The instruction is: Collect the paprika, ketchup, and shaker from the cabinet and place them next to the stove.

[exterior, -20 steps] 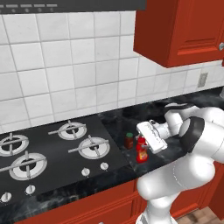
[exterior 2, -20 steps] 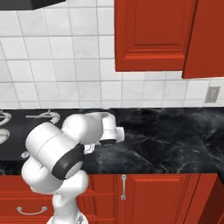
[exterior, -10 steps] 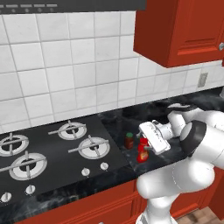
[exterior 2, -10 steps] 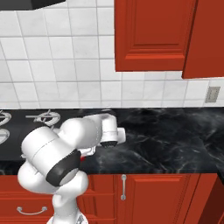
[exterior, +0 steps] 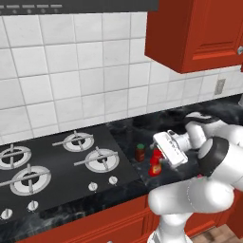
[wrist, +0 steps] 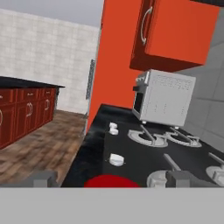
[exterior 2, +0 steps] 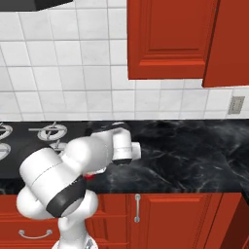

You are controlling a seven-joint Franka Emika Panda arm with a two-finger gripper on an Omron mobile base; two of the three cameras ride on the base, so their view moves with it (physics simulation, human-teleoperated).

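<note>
- The gripper (wrist: pixel 107 178), on a white arm reaching across the black marble counter (exterior: pixel 190 166), stands with its two dark finger tips (wrist: pixel 43 178) spread wide apart, nothing pinched between them.
- In the hand view the red cap of the ketchup (wrist: pixel 111 181) sits low between those spread tips, touching neither as far as the picture shows.
- In the left base view the ketchup (exterior: pixel 154 163) stands upright on the counter just below and beside the white hand (exterior: pixel 170 148), which partly overlaps the bottle's top.
- The paprika (exterior: pixel 139 152), a squat dark jar with a green lid, stands upright just beside the ketchup, on its far side from the hand and towards the stove.
- The stove (exterior: pixel 52 163), a black cooktop with silver-ringed burners and small silver knobs, lies beyond both items from the hand; both stand near its edge.
- Ahead of the hand, its own camera looks along the cooktop (wrist: pixel 144 153) to a silver toaster oven (wrist: pixel 164 98) under a red cupboard.
- The red wall cabinet (exterior: pixel 199 33) hangs above the hand, its doors closed in the left base view.
- In the right base view the arm's white elbow (exterior 2: pixel 53 180) hides the fingers.
</note>
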